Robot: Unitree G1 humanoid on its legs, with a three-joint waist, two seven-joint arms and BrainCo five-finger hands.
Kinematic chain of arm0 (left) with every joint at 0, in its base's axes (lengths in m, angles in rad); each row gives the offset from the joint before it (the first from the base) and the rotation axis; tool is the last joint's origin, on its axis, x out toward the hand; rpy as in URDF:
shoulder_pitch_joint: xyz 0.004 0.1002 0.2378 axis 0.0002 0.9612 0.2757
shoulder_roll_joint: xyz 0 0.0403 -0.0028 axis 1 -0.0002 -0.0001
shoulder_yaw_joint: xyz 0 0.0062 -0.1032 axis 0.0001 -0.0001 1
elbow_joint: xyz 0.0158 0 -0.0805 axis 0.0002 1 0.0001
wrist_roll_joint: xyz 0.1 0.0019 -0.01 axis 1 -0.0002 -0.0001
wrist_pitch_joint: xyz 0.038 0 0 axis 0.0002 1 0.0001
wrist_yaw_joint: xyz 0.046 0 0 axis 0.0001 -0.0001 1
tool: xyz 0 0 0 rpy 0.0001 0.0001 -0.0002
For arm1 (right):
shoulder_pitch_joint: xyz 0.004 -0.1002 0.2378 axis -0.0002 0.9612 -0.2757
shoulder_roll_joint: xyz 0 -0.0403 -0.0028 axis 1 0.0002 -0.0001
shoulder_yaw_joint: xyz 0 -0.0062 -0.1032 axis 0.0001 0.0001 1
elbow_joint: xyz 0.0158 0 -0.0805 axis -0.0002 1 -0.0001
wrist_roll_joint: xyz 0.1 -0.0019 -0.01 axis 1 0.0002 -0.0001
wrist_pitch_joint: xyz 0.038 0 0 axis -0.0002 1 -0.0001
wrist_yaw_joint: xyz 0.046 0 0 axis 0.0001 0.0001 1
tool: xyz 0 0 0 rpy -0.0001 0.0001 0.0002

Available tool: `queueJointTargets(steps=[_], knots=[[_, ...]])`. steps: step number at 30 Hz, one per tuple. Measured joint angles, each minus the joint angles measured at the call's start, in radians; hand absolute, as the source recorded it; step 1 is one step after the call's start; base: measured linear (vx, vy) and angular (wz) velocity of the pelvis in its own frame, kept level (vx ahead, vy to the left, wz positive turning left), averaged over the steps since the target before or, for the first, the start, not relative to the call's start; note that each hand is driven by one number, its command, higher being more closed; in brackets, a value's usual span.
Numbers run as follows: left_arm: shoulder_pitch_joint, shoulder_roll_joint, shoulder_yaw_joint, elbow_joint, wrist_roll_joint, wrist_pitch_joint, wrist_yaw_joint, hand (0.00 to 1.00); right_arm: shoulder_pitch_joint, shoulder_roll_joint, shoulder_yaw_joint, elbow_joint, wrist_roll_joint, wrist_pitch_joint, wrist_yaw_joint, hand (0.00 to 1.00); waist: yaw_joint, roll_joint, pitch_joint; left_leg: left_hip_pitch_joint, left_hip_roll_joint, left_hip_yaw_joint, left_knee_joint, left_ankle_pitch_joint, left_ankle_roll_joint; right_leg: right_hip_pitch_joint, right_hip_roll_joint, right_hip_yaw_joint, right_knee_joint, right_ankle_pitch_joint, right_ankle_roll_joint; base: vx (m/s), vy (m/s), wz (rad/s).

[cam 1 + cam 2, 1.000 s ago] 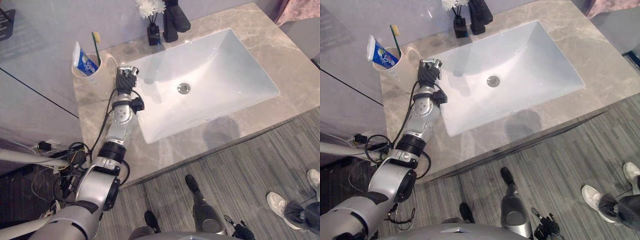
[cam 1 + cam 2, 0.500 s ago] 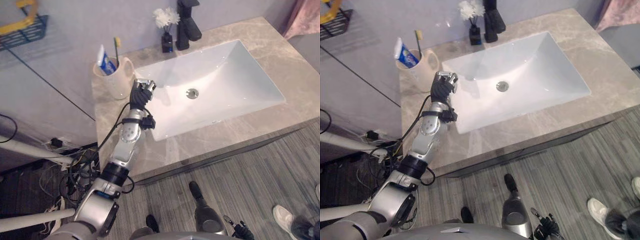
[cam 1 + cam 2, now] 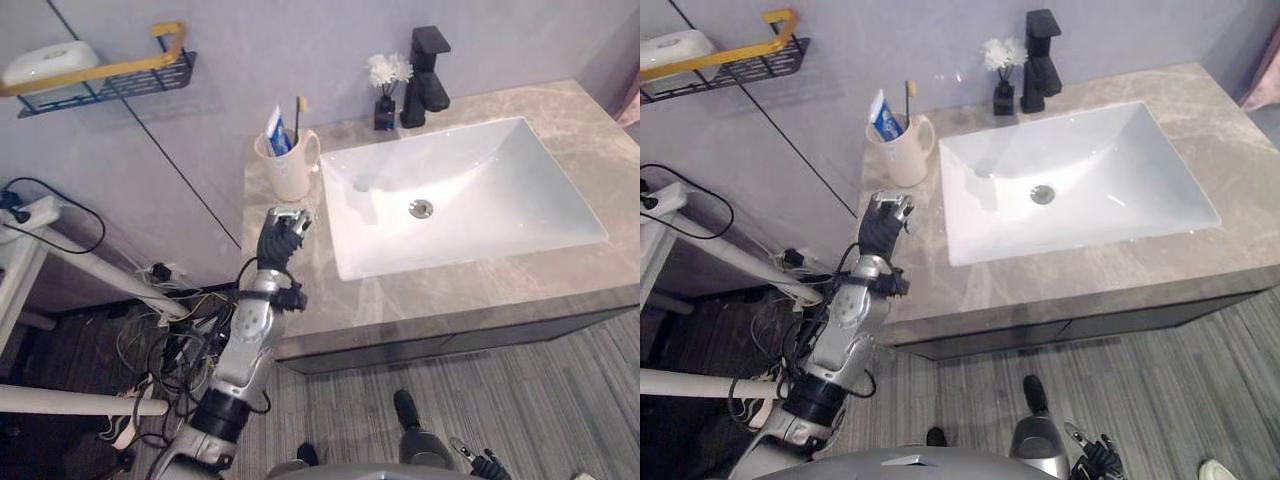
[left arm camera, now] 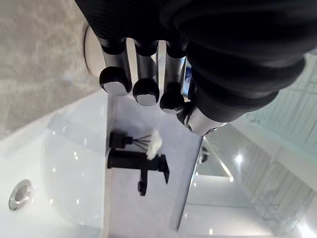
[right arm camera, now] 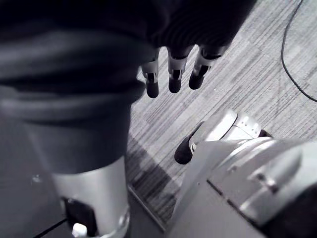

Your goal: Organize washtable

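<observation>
A cream cup [image 3: 290, 172] holding a toothpaste tube [image 3: 276, 131] and a toothbrush [image 3: 299, 113] stands on the marble countertop [image 3: 560, 290], at the left back corner. My left hand [image 3: 281, 236] hovers over the counter's left end, in front of the cup and apart from it. Its fingers [image 4: 117, 79] are curled and hold nothing. The white sink basin [image 3: 470, 185] with its drain [image 3: 421, 208] lies to the right. My right hand [image 5: 173, 74] hangs low over the floor, fingers straight and empty.
A black faucet [image 3: 426, 70] and a small black vase with a white flower [image 3: 386, 88] stand behind the basin. A wall shelf [image 3: 110, 72] with a yellow rail carries a white soap dish [image 3: 48, 62]. Cables [image 3: 170, 340] lie on the floor at left.
The camera has pulled back and shifted, showing the wall shelf. My left hand has drawn away from the cup toward the counter's front edge, still empty.
</observation>
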Motion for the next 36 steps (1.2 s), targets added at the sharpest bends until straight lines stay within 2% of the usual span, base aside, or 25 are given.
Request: queueJointTargets(steps=[2, 3, 6, 9, 12, 13, 16, 18, 19, 20, 23, 29, 30, 36], knots=[[0.058, -0.002, 0.060, -0.029, 0.000, -0.002, -0.001, 1.00, 0.003, 0.000, 0.001, 0.001, 0.001, 0.000, 0.000, 0.00, 0.010, -0.007, -0.008, 0.000, 0.000, -0.002, 0.003, 0.000, 0.000, 0.004, 0.000, -0.002, 0.000, 0.000, 0.000, -0.03, 0.005, 0.04], [0.119, -0.018, 0.145, -0.057, 0.000, -0.003, 0.004, 1.00, 0.008, 0.000, 0.002, 0.001, 0.010, 0.000, 0.000, 0.00, 0.019, -0.013, -0.013, 0.000, 0.000, -0.004, 0.006, 0.000, 0.000, 0.011, -0.001, -0.003, -0.001, 0.000, 0.000, -0.05, 0.006, 0.03], [0.213, -0.050, 0.294, -0.076, 0.000, -0.010, 0.025, 1.00, 0.019, 0.002, 0.001, 0.002, 0.040, 0.000, 0.001, 0.00, 0.027, -0.020, -0.031, -0.001, 0.000, -0.024, 0.013, -0.002, 0.002, 0.027, -0.005, -0.026, -0.006, -0.005, -0.004, -0.05, 0.003, 0.17], [0.291, -0.077, 0.428, -0.064, 0.004, -0.021, 0.059, 1.00, 0.027, 0.002, 0.001, 0.005, 0.043, 0.000, 0.002, 0.00, 0.049, -0.026, -0.058, 0.003, 0.000, -0.034, 0.016, -0.002, 0.003, 0.039, -0.006, -0.035, -0.007, -0.009, -0.006, -0.04, 0.001, 0.12], [0.309, -0.086, 0.517, 0.061, 0.009, -0.025, 0.091, 1.00, 0.026, 0.003, 0.001, 0.012, 0.067, 0.000, 0.006, 0.00, 0.055, -0.028, -0.067, 0.008, 0.000, -0.045, 0.016, -0.006, 0.008, 0.054, -0.007, -0.043, -0.007, -0.014, -0.002, -0.04, 0.003, 0.08], [0.309, -0.086, 0.540, 0.160, 0.028, -0.013, 0.107, 1.00, 0.023, 0.001, 0.000, 0.025, 0.078, 0.000, 0.008, 0.00, 0.055, -0.033, -0.071, 0.010, 0.000, -0.048, 0.016, -0.009, 0.004, 0.057, -0.007, -0.045, -0.007, -0.017, -0.006, -0.03, 0.000, 0.03], [0.304, -0.087, 0.563, 0.424, 0.055, 0.025, 0.115, 1.00, 0.023, 0.001, -0.001, 0.030, 0.078, 0.001, 0.007, 0.00, 0.056, -0.034, -0.081, 0.016, 0.000, -0.047, 0.015, -0.010, 0.003, 0.062, -0.007, -0.045, -0.007, -0.020, -0.010, -0.01, 0.000, 0.00], [0.284, -0.088, 0.568, 0.674, 0.063, 0.064, 0.114, 1.00, 0.021, 0.001, -0.004, 0.031, 0.078, 0.001, 0.006, 0.00, 0.051, -0.041, -0.081, 0.018, 0.001, -0.047, 0.015, -0.010, 0.003, 0.063, -0.007, -0.045, -0.007, -0.020, -0.010, 0.00, 0.000, 0.00], [0.279, -0.090, 0.570, 0.729, 0.063, 0.076, 0.110, 1.00, 0.019, 0.001, -0.006, 0.031, 0.078, 0.001, 0.003, 0.00, 0.049, -0.042, -0.082, 0.019, 0.001, -0.047, 0.015, -0.010, 0.003, 0.064, -0.007, -0.045, -0.007, -0.020, -0.010, 0.00, 0.000, 0.00], [0.266, -0.093, 0.570, 0.887, 0.062, 0.100, 0.098, 1.00, 0.014, 0.001, -0.024, 0.041, 0.078, 0.003, 0.000, 0.00, 0.046, -0.047, -0.078, 0.036, 0.001, -0.046, 0.012, -0.011, 0.003, 0.078, -0.006, -0.045, -0.007, -0.021, -0.011, 0.00, 0.000, 0.00], [0.266, -0.118, 0.558, 1.039, 0.060, 0.135, 0.060, 1.00, 0.006, 0.001, -0.068, 0.075, 0.078, 0.011, -0.004, 0.00, 0.046, -0.059, -0.080, 0.053, 0.001, -0.044, 0.011, -0.017, 0.003, 0.095, -0.006, -0.045, -0.007, -0.027, -0.010, 0.00, 0.000, 0.00], [0.261, -0.151, 0.511, 1.135, 0.078, 0.181, -0.025, 1.00, -0.015, 0.009, -0.094, 0.113, 0.075, 0.032, -0.006, 0.00, 0.047, -0.061, -0.079, 0.069, 0.004, -0.021, 0.008, -0.025, 0.002, 0.094, 0.000, -0.024, -0.007, -0.029, -0.011, 0.02, 0.000, -0.11], [0.257, -0.148, 0.504, 1.141, 0.097, 0.190, -0.046, 0.00, -0.016, 0.010, -0.094, 0.116, 0.075, 0.043, -0.006, 0.00, 0.046, -0.057, -0.081, 0.074, 0.007, -0.015, 0.006, -0.028, 0.001, 0.096, 0.003, -0.018, -0.007, -0.031, -0.011, 0.03, -0.006, -0.14], [0.188, -0.141, 0.413, 1.206, 0.174, 0.217, -0.092, 0.00, -0.021, 0.009, -0.094, 0.120, 0.074, 0.047, -0.005, 0.00, 0.046, -0.052, -0.079, 0.082, 0.015, 0.008, 0.016, -0.039, -0.001, 0.093, 0.015, 0.004, -0.007, -0.034, -0.011, 0.04, -0.007, -0.12]])
